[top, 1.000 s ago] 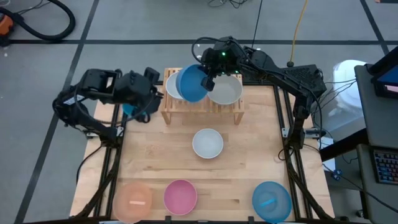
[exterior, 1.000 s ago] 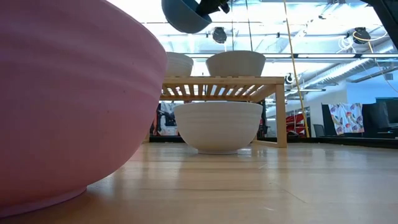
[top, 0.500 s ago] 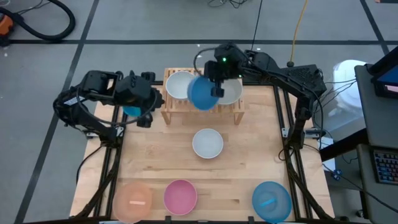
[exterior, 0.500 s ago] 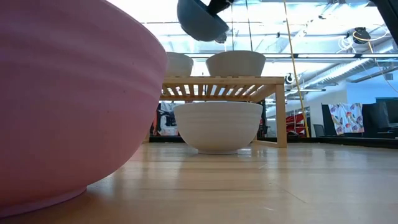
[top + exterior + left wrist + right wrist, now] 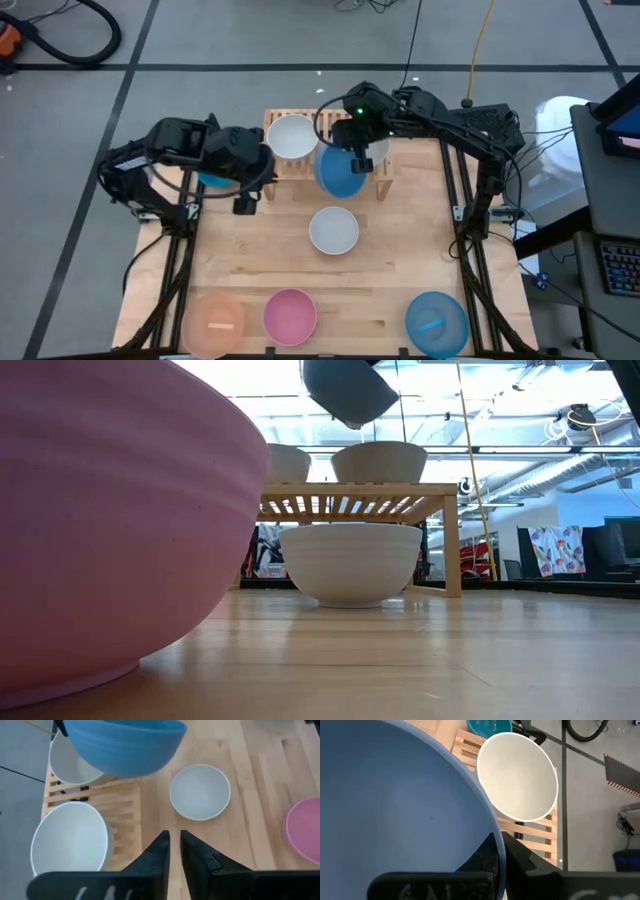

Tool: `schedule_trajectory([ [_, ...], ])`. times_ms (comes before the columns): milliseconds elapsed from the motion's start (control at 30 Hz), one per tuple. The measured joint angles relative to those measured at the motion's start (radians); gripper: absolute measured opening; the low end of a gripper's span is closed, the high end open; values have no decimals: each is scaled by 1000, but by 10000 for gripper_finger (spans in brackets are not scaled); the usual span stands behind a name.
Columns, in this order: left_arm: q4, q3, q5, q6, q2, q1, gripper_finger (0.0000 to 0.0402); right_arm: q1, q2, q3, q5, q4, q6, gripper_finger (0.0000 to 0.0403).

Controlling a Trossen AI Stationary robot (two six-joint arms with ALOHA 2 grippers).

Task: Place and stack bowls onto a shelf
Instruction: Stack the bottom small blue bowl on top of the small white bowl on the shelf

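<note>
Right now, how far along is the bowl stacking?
Done: two pale bowls sit on the shelf, a white bowl and a grey bowl. In hand: the right hand holds a blue bowl by its rim above the shelf. Left: the white bowl, peach bowl, pink bowl and second blue bowl on the table. The left hand carries nothing.

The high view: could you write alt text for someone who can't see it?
Seen from above, the right end effector holds a blue bowl over a small wooden shelf with a white bowl on it. On the table lie white, peach, pink and blue bowls; the left end effector hangs beside the shelf.
</note>
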Motion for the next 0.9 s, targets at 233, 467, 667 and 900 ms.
schedule_trajectory([
  [233, 9, 0, 42, 29, 55, -27, 85, 4, 0, 0, 0, -51, -26, 0],
  [467, 52, 1, 42, 280, 117, -123, 85, 4, 0, 0, -2, -153, 6, 0],
  [667, 87, 2, -73, 422, 167, -181, 86, 4, 0, 0, 0, -231, 129, 0],
  [900, 134, 0, -174, 351, 221, -175, 86, 6, 0, -2, 88, -316, 309, 0],
])
